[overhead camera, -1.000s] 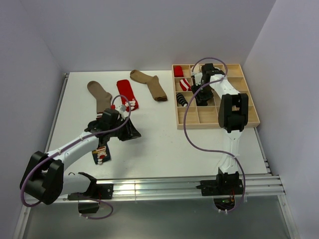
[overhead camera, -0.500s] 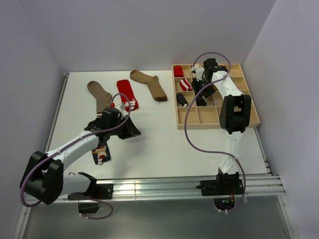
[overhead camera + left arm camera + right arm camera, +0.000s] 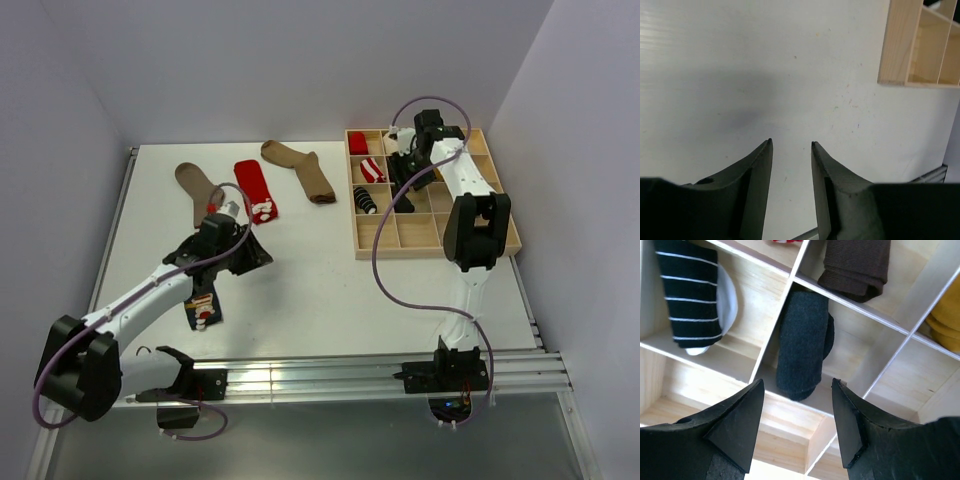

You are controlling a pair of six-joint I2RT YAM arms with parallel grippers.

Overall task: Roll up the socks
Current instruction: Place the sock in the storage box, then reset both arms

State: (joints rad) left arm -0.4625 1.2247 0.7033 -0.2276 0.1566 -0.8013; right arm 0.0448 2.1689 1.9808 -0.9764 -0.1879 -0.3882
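A rolled plain black sock (image 3: 802, 342) lies in a compartment of the wooden tray (image 3: 432, 243). A rolled black sock with thin white stripes and a white toe (image 3: 692, 295) fills the compartment to its left. My right gripper (image 3: 797, 382) hovers open above the plain black roll, holding nothing. It shows over the tray's middle rows (image 3: 405, 178). My left gripper (image 3: 791, 144) is open and empty over bare white table, near the table's middle left (image 3: 252, 256). Flat on the table behind it lie a tan sock (image 3: 200, 190), a red sock (image 3: 255, 188) and another tan sock (image 3: 300, 170).
The tray also holds a brown roll (image 3: 855, 262), a yellow roll (image 3: 947, 322), a red roll (image 3: 358, 143) and a red-and-white striped roll (image 3: 372, 168). A dark blue sock with red and white marks (image 3: 203, 308) lies under my left arm. Walls close in the table's sides.
My right gripper has risen nearly straight up from the tray and its jaws have spread wider. My left arm has shifted a little up and left, toward the flat socks.
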